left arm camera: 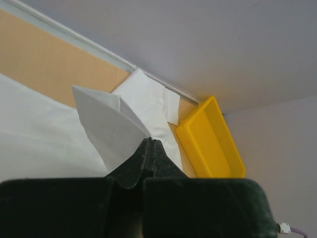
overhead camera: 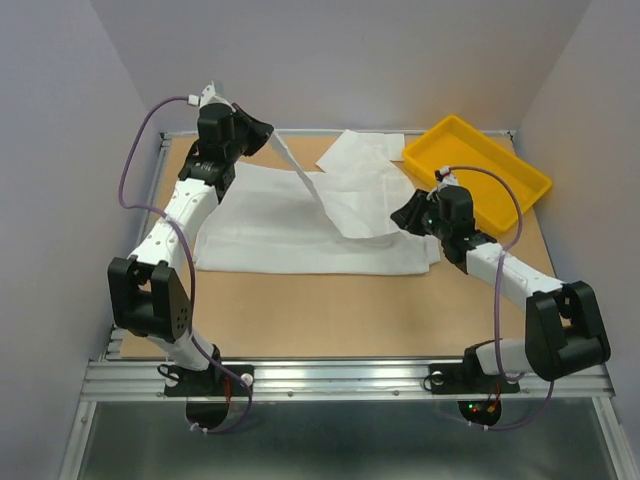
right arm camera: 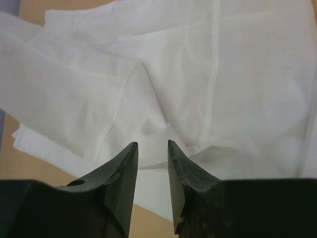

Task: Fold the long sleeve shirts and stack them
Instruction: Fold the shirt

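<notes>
Rail (overhead camera: pixel 340 378), wooden tabletop (overhead camera: pixel 330 310), shirt (overhead camera: pixel 270 225), grey walls (overhead camera: pixel 400 60)

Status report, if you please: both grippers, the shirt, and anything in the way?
Left gripper shut on shirt edge, raised. Right gripper open, low over shirt. Yellow tray beside shirt, not blocking.

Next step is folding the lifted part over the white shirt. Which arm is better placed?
Left. The left end effector is shut on a raised strip of the white thin-fabric long sleeve shirt. The right end effector hangs open over the shirt's right edge, gripping nothing.
</notes>
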You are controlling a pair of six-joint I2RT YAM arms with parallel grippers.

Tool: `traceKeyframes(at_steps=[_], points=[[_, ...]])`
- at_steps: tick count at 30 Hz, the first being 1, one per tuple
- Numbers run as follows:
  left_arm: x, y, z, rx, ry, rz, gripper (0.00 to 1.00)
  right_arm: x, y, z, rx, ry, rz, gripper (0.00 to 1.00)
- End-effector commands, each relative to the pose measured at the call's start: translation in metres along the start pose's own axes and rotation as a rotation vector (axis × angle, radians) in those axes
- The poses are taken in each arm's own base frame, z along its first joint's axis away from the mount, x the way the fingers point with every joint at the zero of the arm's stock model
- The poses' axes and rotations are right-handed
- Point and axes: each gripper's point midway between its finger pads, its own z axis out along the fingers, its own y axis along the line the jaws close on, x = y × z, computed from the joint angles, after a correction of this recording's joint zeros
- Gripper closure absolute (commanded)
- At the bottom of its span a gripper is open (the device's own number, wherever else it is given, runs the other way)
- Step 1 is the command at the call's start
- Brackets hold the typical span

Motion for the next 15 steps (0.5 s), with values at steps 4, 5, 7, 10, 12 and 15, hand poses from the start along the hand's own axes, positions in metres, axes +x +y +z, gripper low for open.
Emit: traceKeyframes(at_steps=[4,5,7,10,12,15], points=[[-0.039,-0.073,0.016,0.127,-0.133,0.054,1.00,0.008,0.058,-0.024,-0.369,0.046,-0.229,0.64],[-0.042,-0.077,0.020,0.129,-0.140,0.054,1.00,0.019,0.064,-0.028,-0.430,0.084,-0.229,0.64],[-0.053,-0.091,0.026,0.138,-0.167,0.051,1.00,0.022,0.071,-0.027,-0.485,0.088,-0.216,0.64],[-0.069,-0.100,0.034,0.128,-0.211,0.040,1.00,0.033,0.076,-0.025,-0.546,0.138,-0.205,0.64],[-0.073,-0.106,0.036,0.137,-0.223,0.031,1.00,0.037,0.079,-0.021,-0.572,0.164,-0.207,0.64],[-0.074,-0.114,0.038,0.155,-0.224,0.019,1.00,0.046,0.070,-0.007,-0.551,0.187,-0.191,0.65]])
